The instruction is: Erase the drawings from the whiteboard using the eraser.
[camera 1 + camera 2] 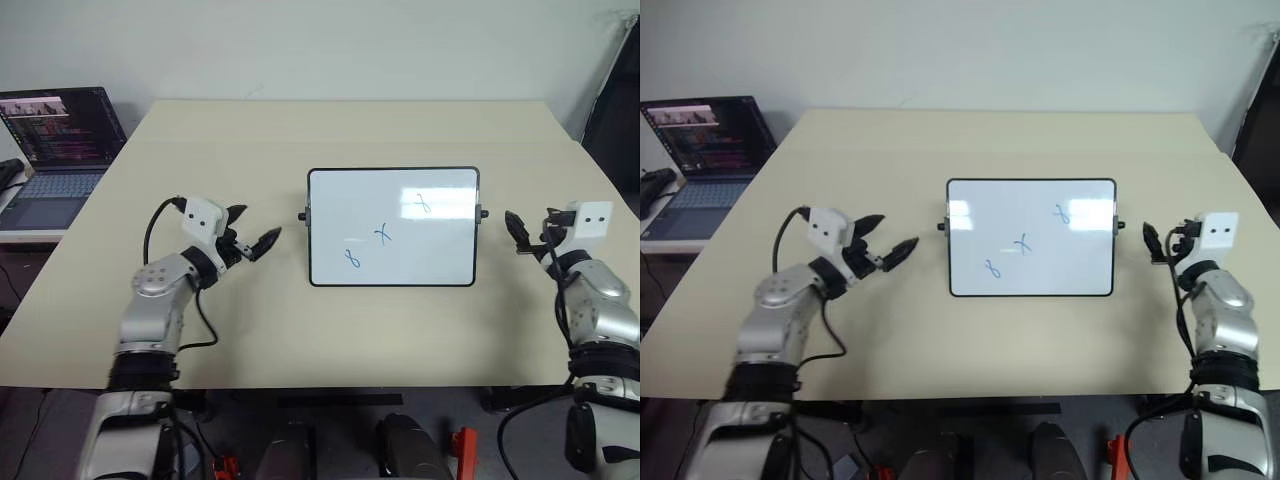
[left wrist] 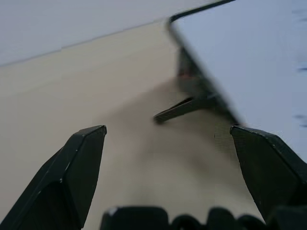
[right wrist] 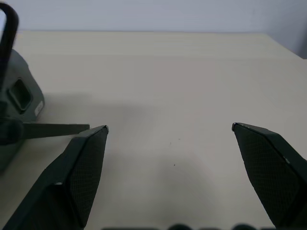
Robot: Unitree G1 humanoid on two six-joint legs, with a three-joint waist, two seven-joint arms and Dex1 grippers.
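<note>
glossy white rectangular whiteboard (image 1: 394,227) with a thin dark frame stands propped in the middle of the pale beige tabletop (image 1: 300,130), tilted back on a dark stand. small black knobs sit at its left and right edges. three thin blue marker drawings (image 1: 383,235) are on its face: a loop like an 8 at the near left, an x-like cross near the middle, and a small hooked mark toward the far right.

left of the board, the left gripper (image 1: 252,237) hangs above the table, pointing right toward the board's left edge without touching it; its two black fingers are spread apart and empty. in the left wrist view the board's edge and stand foot lie just beyond the parted fingertips (image 2: 91,143).

right of the board, the right gripper (image 1: 518,233) hovers near the right knob, apart from it, its fingers spread wide with nothing between them.

an open dark laptop (image 1: 60,140) with a lit screen sits on a separate surface at the far left.
</note>
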